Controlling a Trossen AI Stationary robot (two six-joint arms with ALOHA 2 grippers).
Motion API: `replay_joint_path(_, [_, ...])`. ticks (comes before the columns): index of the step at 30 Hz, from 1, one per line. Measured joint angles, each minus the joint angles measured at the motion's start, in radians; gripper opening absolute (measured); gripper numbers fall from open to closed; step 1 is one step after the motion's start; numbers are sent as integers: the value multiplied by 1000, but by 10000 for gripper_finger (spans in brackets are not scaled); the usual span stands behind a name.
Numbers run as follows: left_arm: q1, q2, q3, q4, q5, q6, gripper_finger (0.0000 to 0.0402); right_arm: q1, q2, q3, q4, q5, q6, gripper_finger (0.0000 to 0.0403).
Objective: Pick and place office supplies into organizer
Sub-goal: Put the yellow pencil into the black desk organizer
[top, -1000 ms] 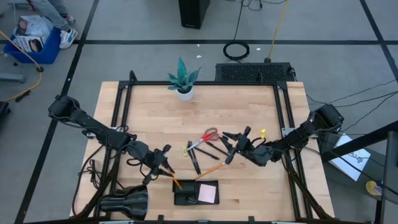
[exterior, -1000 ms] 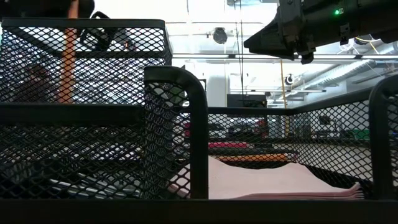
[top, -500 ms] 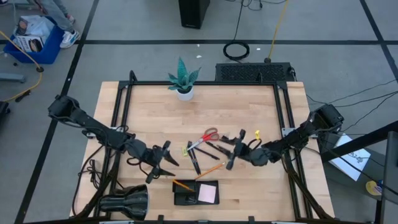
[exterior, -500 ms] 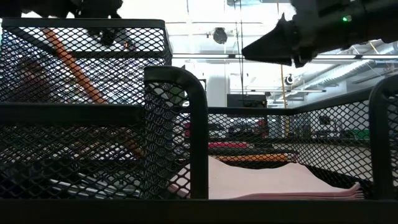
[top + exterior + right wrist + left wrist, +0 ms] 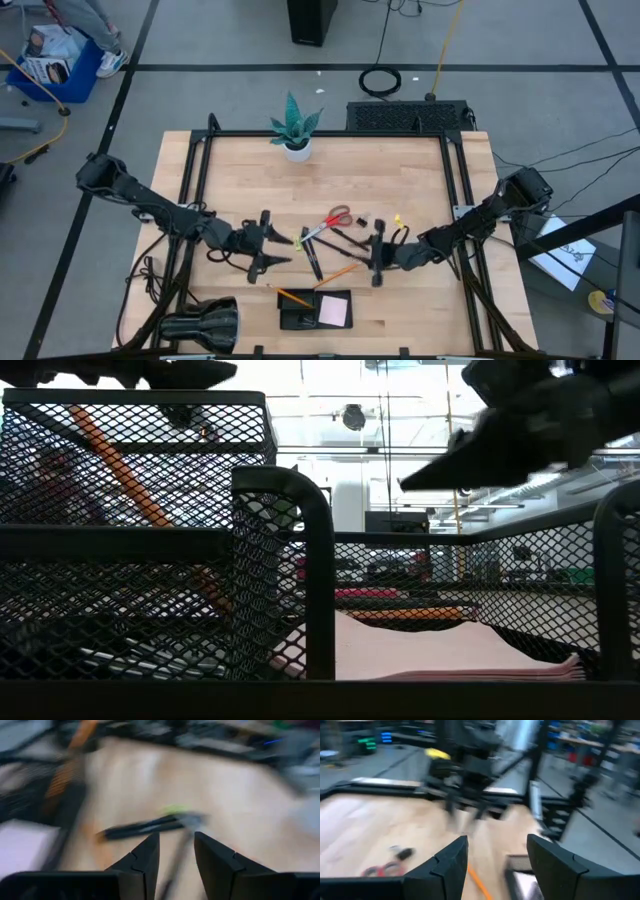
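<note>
The landmark is the low black mesh desk organizer (image 5: 316, 309), which sits at the near edge of the light wooden table (image 5: 400, 170).

Left of the organizer, just beyond the table's near corner, lies a black rounded lamp-like cylinder (image 5: 199, 326). The left gripper (image 5: 268, 243) hovers above the table, up and to the left of the organizer. Its fingers (image 5: 451, 865) are spread apart and empty, with clear space between them in the left wrist view.

An orange pencil (image 5: 293, 297) leans across the organizer's left compartment, its upper end projecting past the rim. In the low view this orange pencil (image 5: 130, 470) stands slanted behind the mesh wall. A pale pink square note pad (image 5: 335, 311) lies flat in the organizer's right compartment.

Beyond the organizer, a group of supplies lies on the table. It comprises a small yellow piece (image 5: 298, 241), thin black pens (image 5: 315, 260), red-handled scissors (image 5: 332, 220) and a second orange pencil (image 5: 342, 272), which points toward the middle of the organizer's far edge. Farther back stands a potted teal plant (image 5: 296, 128).

The right gripper (image 5: 378, 255) hovers up and to the right of the organizer, near the second pencil's far end. Its fingers (image 5: 137, 862) are parted and hold nothing; a blurred dark pen (image 5: 145, 826) lies past them.
</note>
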Motion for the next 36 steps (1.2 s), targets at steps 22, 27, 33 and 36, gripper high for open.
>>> replay_joint_path(22, [25, 0, 0, -4, -14, -72, 209, -72, 0, -335, 381, -289, 86, 116])
replay_joint_path(27, [25, 0, 0, -14, -13, -71, 209, -72, 3, -315, 375, -288, 86, 116])
replay_joint_path(33, [25, 0, 0, -25, -13, -82, 209, -80, 5, -260, 214, -287, 116, 116])
replay_joint_path(36, [25, 0, 0, -27, -13, -90, 209, -79, 9, -250, 251, -288, 98, 116])
